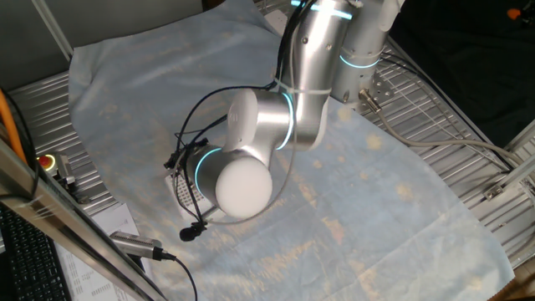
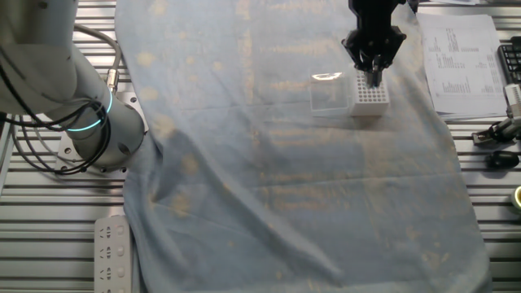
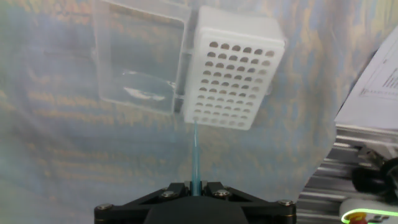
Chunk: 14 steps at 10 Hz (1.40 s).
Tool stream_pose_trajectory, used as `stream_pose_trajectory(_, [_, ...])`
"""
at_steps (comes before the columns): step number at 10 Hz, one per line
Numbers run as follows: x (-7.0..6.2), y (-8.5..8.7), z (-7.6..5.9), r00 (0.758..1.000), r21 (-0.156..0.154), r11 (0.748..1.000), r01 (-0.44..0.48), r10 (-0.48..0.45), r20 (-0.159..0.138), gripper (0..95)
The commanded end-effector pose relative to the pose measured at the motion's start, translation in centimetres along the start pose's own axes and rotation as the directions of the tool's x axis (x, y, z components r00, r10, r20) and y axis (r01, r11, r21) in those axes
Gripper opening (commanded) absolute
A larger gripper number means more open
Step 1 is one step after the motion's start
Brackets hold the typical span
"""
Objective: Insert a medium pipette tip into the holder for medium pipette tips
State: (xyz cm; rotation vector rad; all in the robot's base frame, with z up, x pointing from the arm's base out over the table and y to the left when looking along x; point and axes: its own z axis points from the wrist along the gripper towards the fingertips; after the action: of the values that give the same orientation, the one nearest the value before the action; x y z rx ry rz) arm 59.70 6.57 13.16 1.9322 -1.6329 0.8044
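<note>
Counted one white holder for medium pipette tips [image 3: 235, 70] and one clear plastic lid, open beside it. Saw one medium pipette tip [image 3: 194, 155] — pale blue — one gripper [image 2: 374, 72], one pale cloth [image 2: 309, 187].

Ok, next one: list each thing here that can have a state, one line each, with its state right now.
gripper: shut on the pipette tip, fingers pointing down at the holder.
pipette tip: held at its wide end, narrow end at the holder's near edge; seating cannot be told.
holder: upright on the cloth, visible holes empty.
clear lid: open, hinged to the holder, nothing visible inside.
</note>
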Motion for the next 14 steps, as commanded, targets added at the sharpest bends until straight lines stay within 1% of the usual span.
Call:
stream_pose_trajectory(1, [0.1, 0.2, 0.2, 1.000, 0.017, 1.000, -0.001, 0.001, 0.008, 0.0])
stream_pose_trajectory(2, [0.0, 0.1, 0.3, 1.000, 0.028, 1.000, 0.011, -0.011, 0.008, 0.0])
stream_pose_trajectory(3, [-0.1, 0.0, 0.4, 0.999, 0.047, 0.998, 0.035, -0.036, 0.008, 0.0])
stream_pose_trajectory(5, [-0.3, -0.1, 0.5, 0.995, 0.104, 0.990, 0.097, -0.097, -0.005, 0.0])
stream_pose_trajectory(6, [-0.3, -0.1, 0.6, 0.994, 0.127, 0.986, 0.111, -0.110, -0.011, 0.0])
stream_pose_trajectory(8, [-0.6, -0.2, 0.5, 0.987, 0.181, 0.971, 0.158, -0.155, -0.029, 0.0])
stream_pose_trajectory(9, [-0.6, -0.2, 0.5, 0.986, 0.185, 0.969, 0.165, -0.162, -0.030, 0.0])
stream_pose_trajectory(10, [-0.9, -0.3, 0.4, 0.987, 0.187, 0.969, 0.160, -0.160, -0.016, 0.0])
stream_pose_trajectory(11, [-1.1, -0.4, 0.2, 0.988, 0.187, 0.970, 0.154, -0.154, -0.015, 0.0])
stream_pose_trajectory(13, [-1.3, -0.9, -0.2, 0.987, 0.187, 0.969, 0.161, -0.159, -0.022, 0.0])
stream_pose_trajectory(14, [-1.3, -1.0, -0.2, 0.987, 0.194, 0.968, 0.162, -0.158, -0.035, 0.0])
